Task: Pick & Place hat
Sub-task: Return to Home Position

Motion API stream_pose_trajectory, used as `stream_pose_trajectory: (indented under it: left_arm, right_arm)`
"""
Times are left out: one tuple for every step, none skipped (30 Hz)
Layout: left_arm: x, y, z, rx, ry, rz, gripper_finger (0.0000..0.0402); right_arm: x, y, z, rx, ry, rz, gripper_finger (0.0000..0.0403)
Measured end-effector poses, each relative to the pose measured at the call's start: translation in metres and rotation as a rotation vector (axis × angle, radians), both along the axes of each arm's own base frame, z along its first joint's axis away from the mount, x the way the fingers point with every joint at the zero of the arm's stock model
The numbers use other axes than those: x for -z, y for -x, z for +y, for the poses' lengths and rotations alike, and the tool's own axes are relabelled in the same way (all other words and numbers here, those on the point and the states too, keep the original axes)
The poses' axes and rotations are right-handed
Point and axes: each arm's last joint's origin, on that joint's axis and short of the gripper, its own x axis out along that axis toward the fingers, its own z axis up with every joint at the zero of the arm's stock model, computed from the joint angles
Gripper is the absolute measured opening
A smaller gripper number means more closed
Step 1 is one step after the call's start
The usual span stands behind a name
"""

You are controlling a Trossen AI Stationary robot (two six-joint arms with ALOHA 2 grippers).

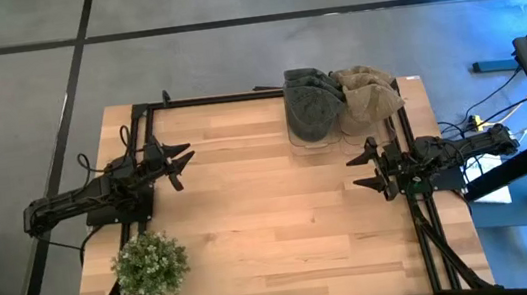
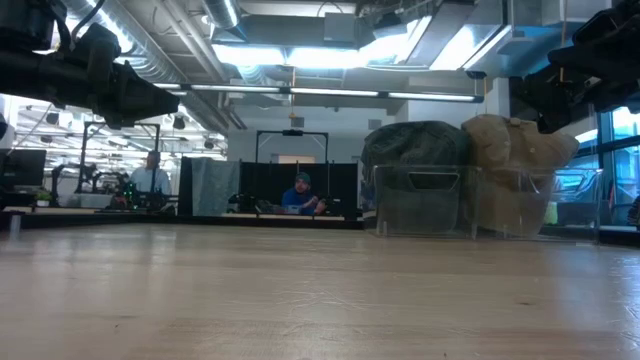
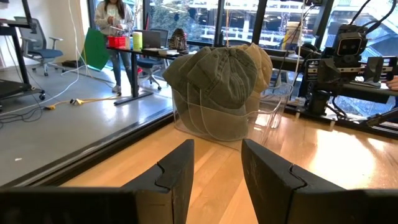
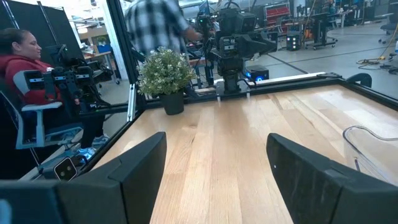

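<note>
Ahead of your left gripper [image 1: 186, 170], whose jaws are parted and empty, and well apart from it, the dark grey-green fabric cap [image 1: 311, 101] fills the left clear plastic bin [image 2: 420, 210], and the tan fabric caps [image 1: 368, 94] fill the right clear plastic bin [image 2: 520, 210]. Your right gripper [image 1: 355, 173], jaws wide and empty, sits nearer, with the bins off to its side; nothing looks left to grasp.

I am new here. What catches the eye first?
Two heaped bins at the far edge of the table: dark caps fill the left transparent bin, brown caps the right transparent bin. The left gripper and right gripper hang open, empty, at the sides; a potted plant marks the near left corner.
</note>
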Motion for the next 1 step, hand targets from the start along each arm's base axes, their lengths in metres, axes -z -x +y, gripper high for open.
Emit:
stream_pose_trajectory:
  left_arm:
    - [0.0000, 0.0000, 0.0000, 0.000, 0.000, 0.000, 0.0130]
  right_arm:
    - [0.0000, 0.0000, 0.0000, 0.000, 0.000, 0.000, 0.0278]
